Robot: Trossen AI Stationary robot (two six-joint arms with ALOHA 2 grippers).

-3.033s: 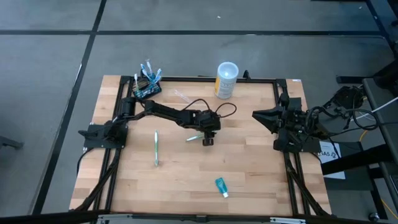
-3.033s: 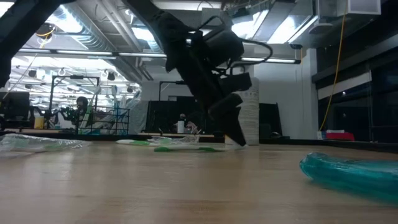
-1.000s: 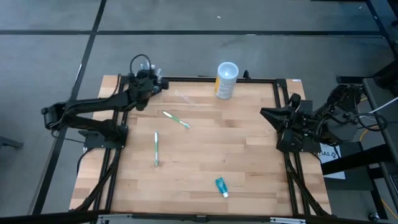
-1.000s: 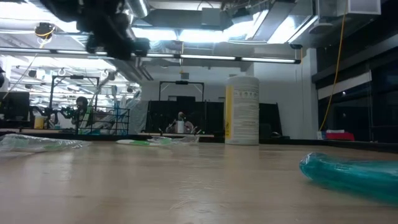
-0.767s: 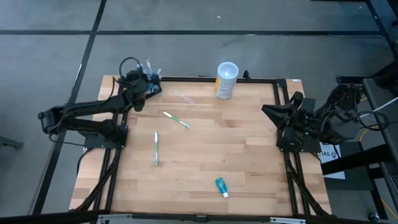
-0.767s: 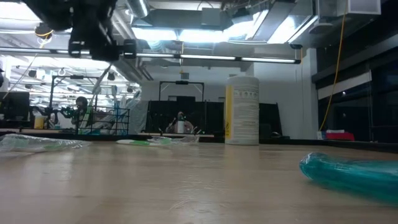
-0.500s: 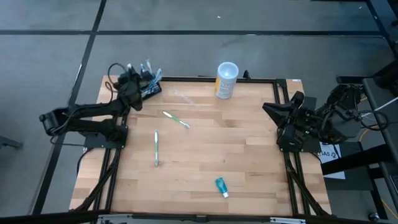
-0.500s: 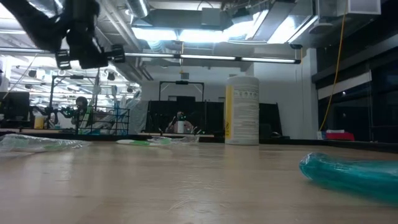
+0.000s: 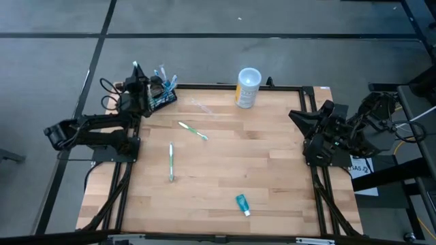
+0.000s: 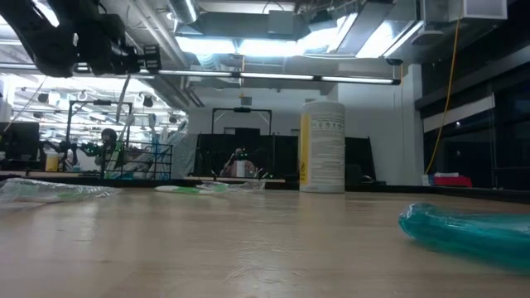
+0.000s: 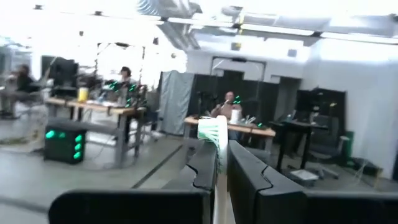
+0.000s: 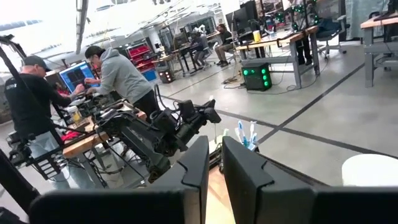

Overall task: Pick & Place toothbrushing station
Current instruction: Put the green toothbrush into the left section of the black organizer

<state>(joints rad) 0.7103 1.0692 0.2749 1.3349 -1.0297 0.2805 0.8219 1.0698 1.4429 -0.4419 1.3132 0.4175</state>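
The toothbrushing station (image 9: 163, 99), a small dark block, stands at the table's far left corner with a few toothbrushes (image 9: 162, 72) upright in it. My left gripper (image 9: 134, 79) is just left of the station, raised off the table and shut on a white toothbrush with a teal head (image 9: 135, 64); it also shows high in the low view (image 10: 137, 56). Two more toothbrushes (image 9: 193, 130) (image 9: 170, 162) lie flat on the wood. My right gripper (image 9: 293, 114) waits raised at the right edge, slightly open and holding nothing (image 12: 215, 155). My left gripper pinches the toothbrush's white handle (image 11: 219, 198) between its two fingers, a little below the bristle head (image 11: 211, 129). The fingers lie across the handle, about level. The toothbrush stands roughly upright, head above the fingertips, lifted clear of the table and the station.
A white-and-yellow cup (image 9: 248, 87) stands at the far edge, right of the middle. A teal toothpaste tube (image 9: 242, 203) lies near the front edge. A clear wrapper (image 9: 199, 105) lies right of the station. People work at benches in the room behind (image 12: 118, 74).
My left gripper has gone from over the middle of the table up to the station at the far left corner, turning its wrist as it went. It has closed on the teal-headed toothbrush, which goes with it. My right arm has kept still.
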